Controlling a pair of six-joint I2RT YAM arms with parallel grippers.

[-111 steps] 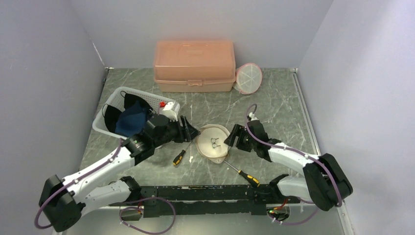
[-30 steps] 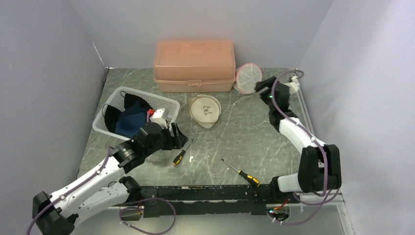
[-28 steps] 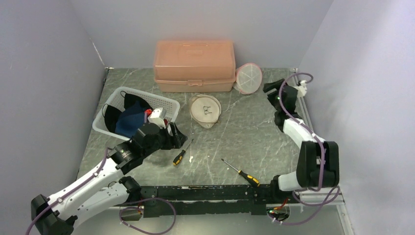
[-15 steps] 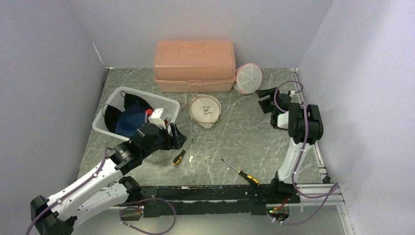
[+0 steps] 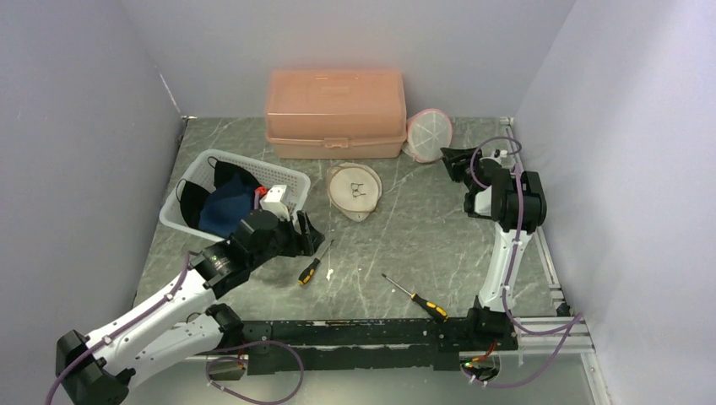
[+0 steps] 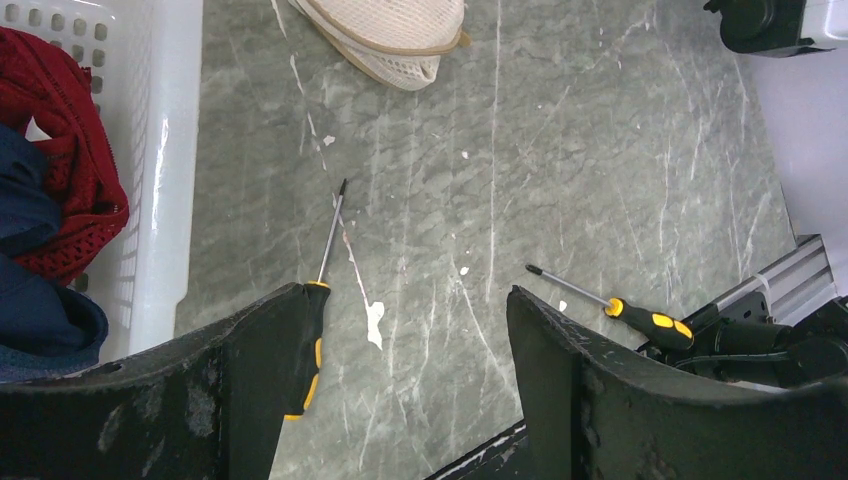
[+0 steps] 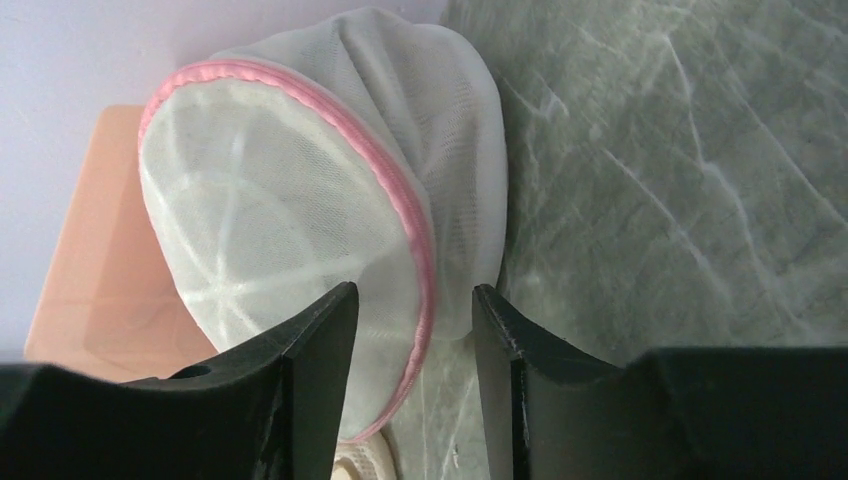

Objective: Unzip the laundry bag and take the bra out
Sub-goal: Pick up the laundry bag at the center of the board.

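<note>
Right gripper point(image 5: 450, 159) moved up beside laundry bag point(image 5: 429, 135), jaws apart.

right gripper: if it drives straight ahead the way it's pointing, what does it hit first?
The laundry bag. In the wrist view its pink-trimmed edge lines up with the gap of the right gripper, whose jaws stand apart. The bag leans on the pink box behind it. Depth is unclear, but it looks close.

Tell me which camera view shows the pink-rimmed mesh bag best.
The right wrist view: the mesh bag fills the picture, and its pink rim and white netting are clear. The top view shows it only small, standing at the right end of the peach box. The left wrist view does not show it.
</note>
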